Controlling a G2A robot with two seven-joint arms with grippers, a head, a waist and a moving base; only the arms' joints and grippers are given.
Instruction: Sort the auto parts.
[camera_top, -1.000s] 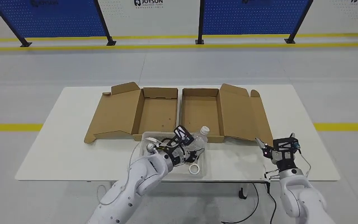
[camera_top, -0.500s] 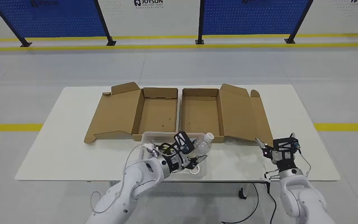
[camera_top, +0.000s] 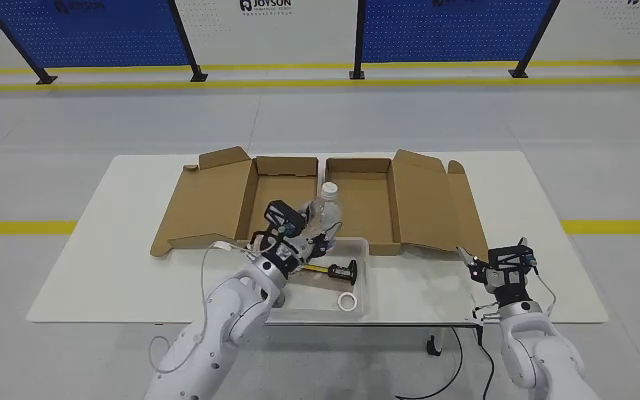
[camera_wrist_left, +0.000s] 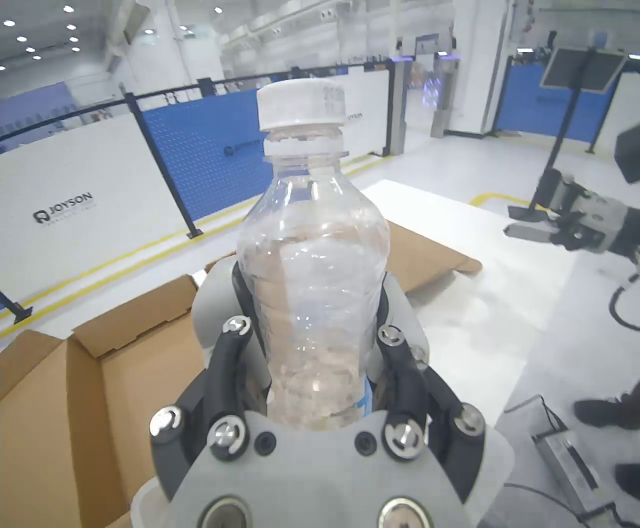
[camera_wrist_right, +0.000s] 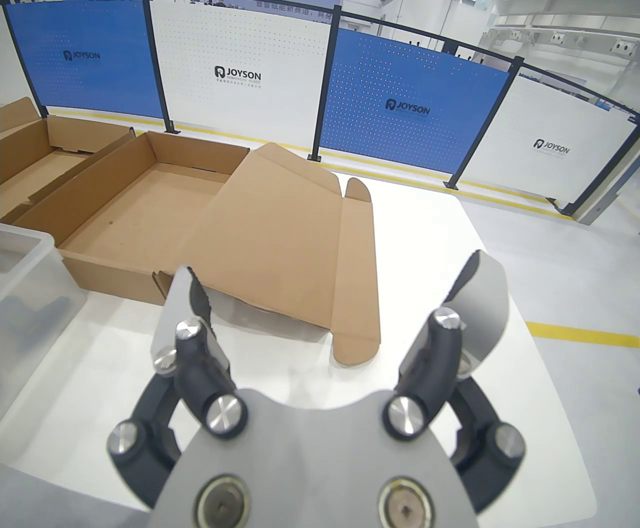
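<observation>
Left tool (camera_wrist_left: 307, 310) clamped on a clear bottle (camera_top: 325, 205) about its lower half, fingers (camera_wrist_left: 225, 320) pressed to both sides, white cap (camera_wrist_left: 301, 106) pointing away from the wrist. In the top view, just above centre, bottle raised over the spot where left box (camera_top: 283, 200) and right box (camera_top: 358, 200) meet, cap toward the upper edge of the frame. Both boxes open, brown cardboard, side by side in the middle of the white desk (camera_top: 130, 260), lids folded out flat toward the left and right of the frame. Just below the boxes, at lower centre, a clear bin (camera_top: 361, 285), close against their near walls; touching or not, cannot tell. Inside the bin, right half: a black part (camera_top: 345, 270), a white ring (camera_top: 347, 301) below it, a thin yellow piece (camera_top: 318, 268) to the left of the black part. Right tool (camera_wrist_right: 332, 280) spread wide, nothing between its jaws, at lower right of the top view near the desk's lower edge. In the right wrist view, bare desk under that tool, with the right box's lid (camera_wrist_right: 300, 240) just beyond the fingertips and a corner of the bin at the left edge of the frame.
</observation>
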